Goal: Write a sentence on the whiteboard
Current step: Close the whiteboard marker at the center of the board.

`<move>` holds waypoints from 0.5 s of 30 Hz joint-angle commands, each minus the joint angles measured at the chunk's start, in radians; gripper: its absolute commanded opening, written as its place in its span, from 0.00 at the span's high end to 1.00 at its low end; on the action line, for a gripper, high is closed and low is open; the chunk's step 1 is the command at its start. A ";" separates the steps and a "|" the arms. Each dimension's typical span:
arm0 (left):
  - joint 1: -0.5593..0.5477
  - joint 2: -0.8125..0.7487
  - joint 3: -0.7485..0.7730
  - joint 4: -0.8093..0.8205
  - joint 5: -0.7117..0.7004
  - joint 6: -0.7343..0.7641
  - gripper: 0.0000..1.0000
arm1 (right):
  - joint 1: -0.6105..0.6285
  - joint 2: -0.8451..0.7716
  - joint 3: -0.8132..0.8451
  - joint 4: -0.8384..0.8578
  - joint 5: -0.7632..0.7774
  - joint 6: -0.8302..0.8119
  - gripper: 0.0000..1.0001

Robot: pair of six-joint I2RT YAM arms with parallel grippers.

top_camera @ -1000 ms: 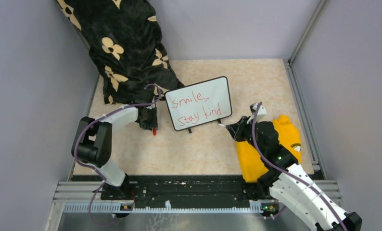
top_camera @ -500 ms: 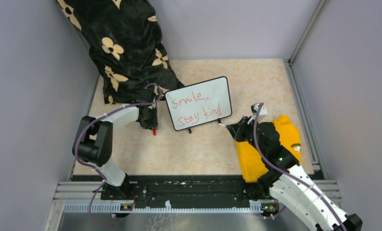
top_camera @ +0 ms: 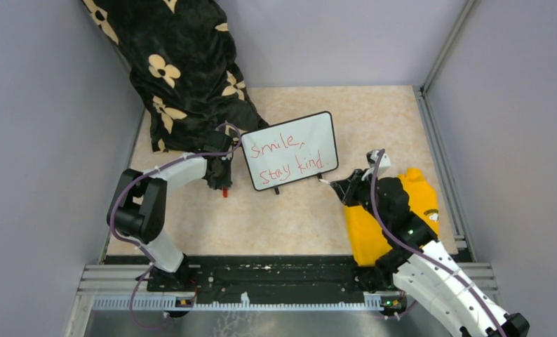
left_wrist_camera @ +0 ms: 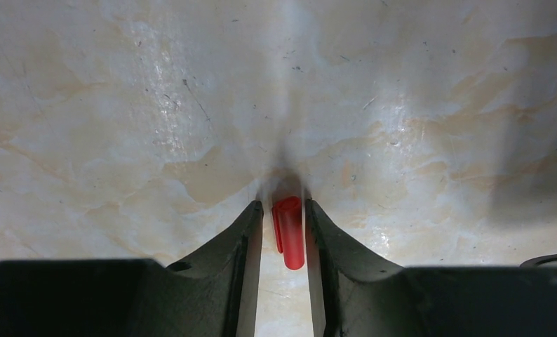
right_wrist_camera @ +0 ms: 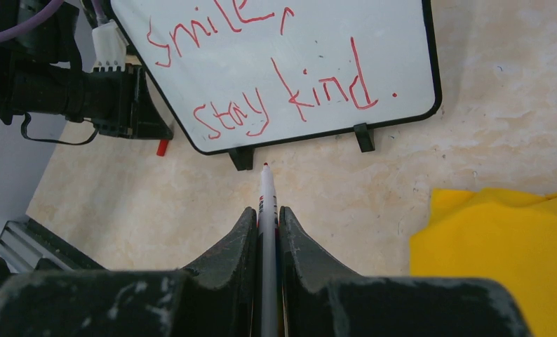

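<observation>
The whiteboard (top_camera: 290, 150) stands tilted at the table's middle, with the red sentence "Smile, Stay kind." (top_camera: 284, 160) on it. It also shows in the right wrist view (right_wrist_camera: 402, 42), the words (right_wrist_camera: 318, 91) plain. My right gripper (top_camera: 342, 188) (right_wrist_camera: 265, 210) is shut on a white marker (right_wrist_camera: 266, 200). The marker's red tip points at the board's lower edge, a little short of it. My left gripper (top_camera: 219, 180) (left_wrist_camera: 283, 205) is just left of the board, low on the table, part open around a red marker cap (left_wrist_camera: 290, 235) (top_camera: 224, 191).
A yellow cloth (top_camera: 402, 210) (right_wrist_camera: 500, 246) lies under my right arm at the right. A black cloth with cream flowers (top_camera: 177, 70) hangs at the back left, reaching the table behind my left gripper. Grey walls close in both sides.
My left arm has shifted slightly to the right by the board. The right gripper with the marker has hardly moved. The writing is the same.
</observation>
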 commanded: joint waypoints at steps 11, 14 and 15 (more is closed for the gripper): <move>-0.013 0.014 -0.057 -0.075 -0.007 0.002 0.73 | 0.010 -0.017 0.061 0.021 0.013 -0.027 1.00; -0.014 0.003 -0.056 -0.081 -0.007 -0.011 0.64 | 0.012 -0.019 0.063 0.016 0.016 -0.028 1.00; -0.014 -0.006 -0.056 -0.087 -0.006 -0.018 0.60 | 0.011 -0.020 0.063 0.015 0.016 -0.028 1.00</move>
